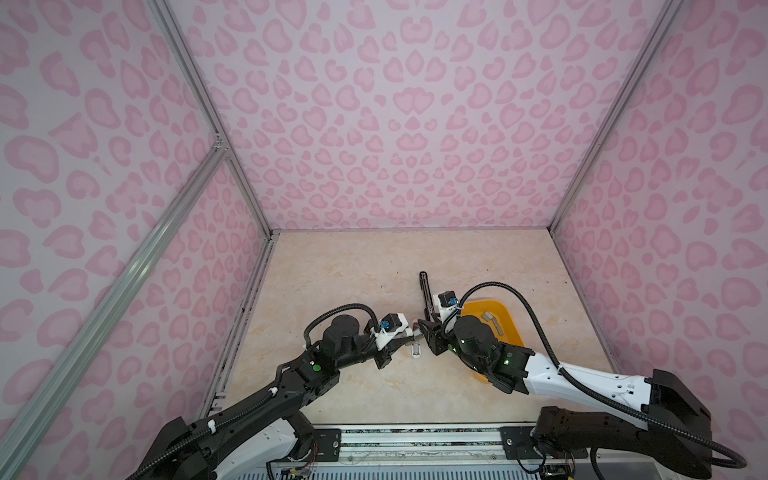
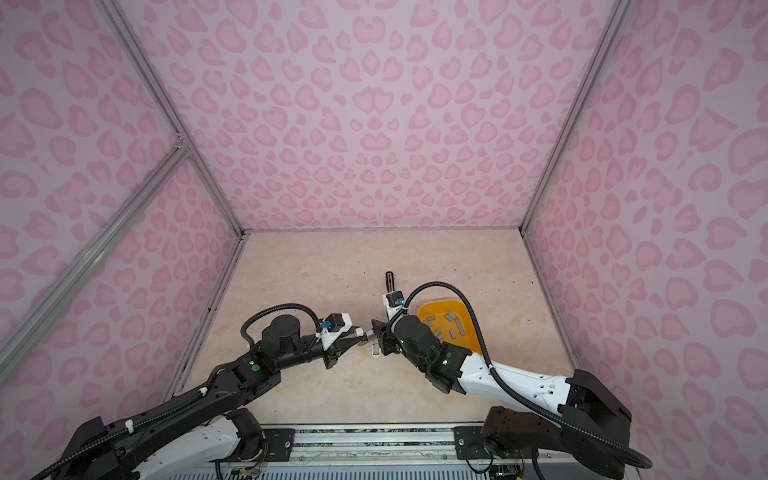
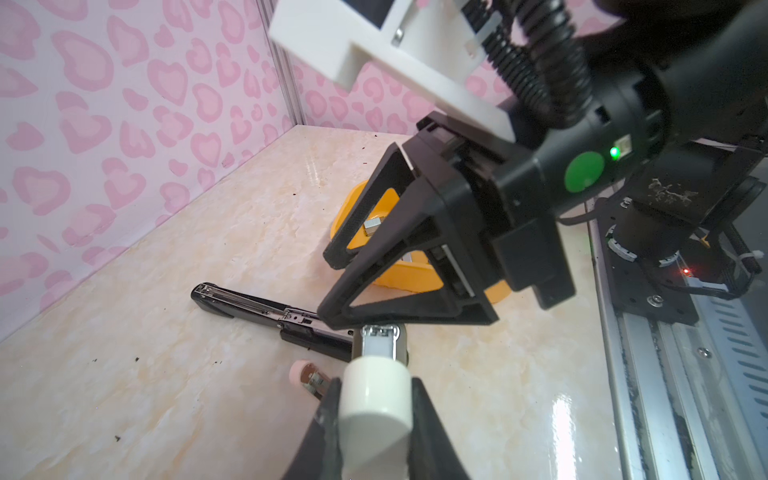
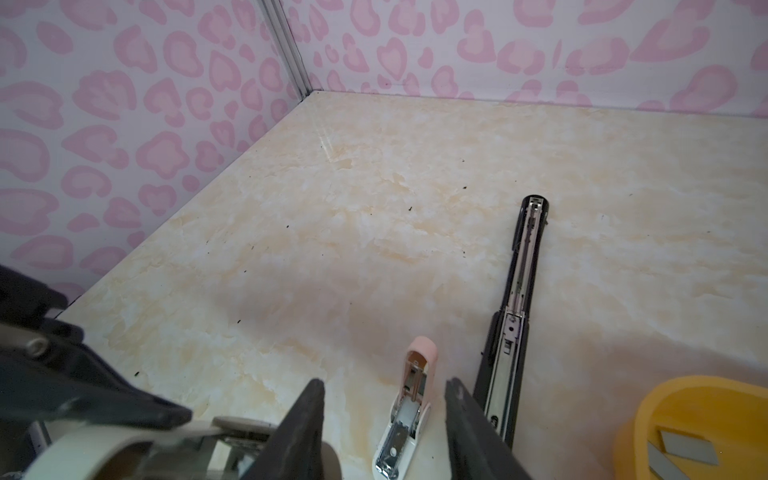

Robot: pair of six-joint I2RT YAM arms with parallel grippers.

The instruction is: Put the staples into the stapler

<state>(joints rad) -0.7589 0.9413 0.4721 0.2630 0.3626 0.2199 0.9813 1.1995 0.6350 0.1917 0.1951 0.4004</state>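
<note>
Staples [image 2: 449, 317] lie in both top views as small flat grey strips, scattered in a yellow tray [image 2: 436, 307] toward the desk's [image 2: 332, 270] right edge. Left wrist view: the left hand [image 3: 374, 395] is clenched on a small white stapler [image 3: 374, 382]; the right hand [image 3: 330, 282] hangs released and empty. Right wrist view: the staples look thin, matte, sharp-cornered. Probably light, stiff yet brittle and slippery; pinching one strip across its long edges seems best.
</note>
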